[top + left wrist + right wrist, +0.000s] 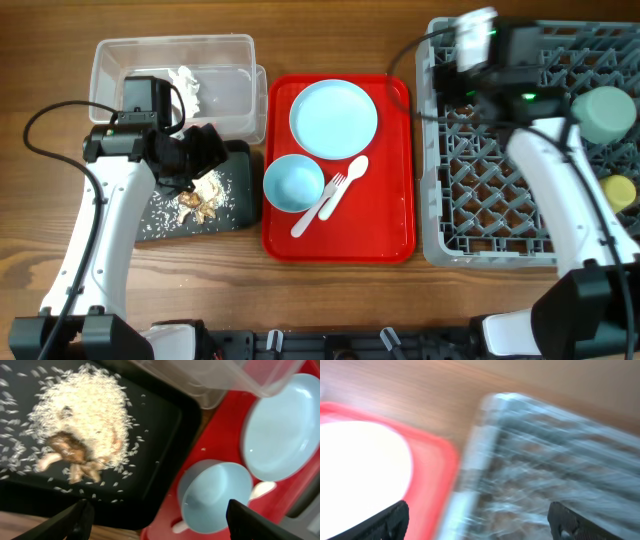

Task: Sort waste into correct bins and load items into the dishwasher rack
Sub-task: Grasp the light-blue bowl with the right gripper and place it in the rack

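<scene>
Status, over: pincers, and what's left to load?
Left pincer open, empty, over black tray. Right pincer open, empty, at left edge of rack, view blurred. Plate, blue bowl, cutlery on red tray, unloaded. Nothing blocking them.

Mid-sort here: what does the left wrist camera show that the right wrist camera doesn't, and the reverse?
Only left wrist: the black tray holding rice and brownish food scraps, a corner of the clear tub, and the pale blue bowl. Only right wrist: the dishwasher rack, its grey grid motion-blurred. Both: the red tray and the plate on it, washed out white in the right wrist view.
</scene>
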You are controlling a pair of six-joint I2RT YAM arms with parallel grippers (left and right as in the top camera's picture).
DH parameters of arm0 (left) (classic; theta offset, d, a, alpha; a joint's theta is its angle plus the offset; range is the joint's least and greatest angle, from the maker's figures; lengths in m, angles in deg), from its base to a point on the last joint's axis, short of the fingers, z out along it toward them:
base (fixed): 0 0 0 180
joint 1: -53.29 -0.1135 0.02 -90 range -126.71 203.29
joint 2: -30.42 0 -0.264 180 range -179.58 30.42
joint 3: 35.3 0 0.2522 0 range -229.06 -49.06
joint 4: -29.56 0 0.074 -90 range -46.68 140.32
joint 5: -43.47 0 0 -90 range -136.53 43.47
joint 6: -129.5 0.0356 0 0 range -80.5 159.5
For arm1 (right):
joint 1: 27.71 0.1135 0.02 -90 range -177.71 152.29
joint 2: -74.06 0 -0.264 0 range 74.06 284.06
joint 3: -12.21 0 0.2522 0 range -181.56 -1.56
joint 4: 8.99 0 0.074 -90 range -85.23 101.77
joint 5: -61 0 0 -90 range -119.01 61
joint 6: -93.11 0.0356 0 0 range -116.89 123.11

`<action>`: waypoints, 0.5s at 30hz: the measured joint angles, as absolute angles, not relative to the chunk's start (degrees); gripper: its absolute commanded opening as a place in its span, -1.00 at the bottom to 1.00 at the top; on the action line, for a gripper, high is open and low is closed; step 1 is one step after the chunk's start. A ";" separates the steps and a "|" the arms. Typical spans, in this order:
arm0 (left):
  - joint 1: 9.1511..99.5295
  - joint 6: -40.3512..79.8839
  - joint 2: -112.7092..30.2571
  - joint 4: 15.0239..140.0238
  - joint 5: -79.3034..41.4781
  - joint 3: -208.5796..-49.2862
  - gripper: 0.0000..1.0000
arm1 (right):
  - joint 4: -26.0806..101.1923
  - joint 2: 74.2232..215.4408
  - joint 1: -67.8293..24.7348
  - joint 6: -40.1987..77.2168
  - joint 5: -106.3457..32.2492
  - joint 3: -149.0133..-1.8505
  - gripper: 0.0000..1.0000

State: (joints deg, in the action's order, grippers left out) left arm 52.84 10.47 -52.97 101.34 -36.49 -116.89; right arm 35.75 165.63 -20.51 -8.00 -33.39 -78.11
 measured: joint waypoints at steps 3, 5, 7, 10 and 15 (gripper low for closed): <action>52.32 9.94 -52.97 103.65 -41.21 -116.89 0.91 | 42.55 166.44 -12.47 2.05 -45.10 -78.00 0.71; 49.70 9.18 -52.97 104.20 -42.93 -116.89 0.93 | 45.83 168.84 -6.15 7.69 -48.67 -78.02 0.58; 47.14 8.70 -52.97 104.44 -43.52 -116.89 0.96 | 47.75 171.95 -1.84 11.54 -49.63 -78.00 0.41; 45.35 8.50 -52.97 104.55 -43.72 -116.89 0.97 | 48.34 177.10 3.40 16.59 -50.28 -78.00 0.10; 45.35 8.50 -52.97 104.62 -43.70 -116.89 0.97 | 47.88 184.64 6.44 25.94 -47.75 -77.98 -0.60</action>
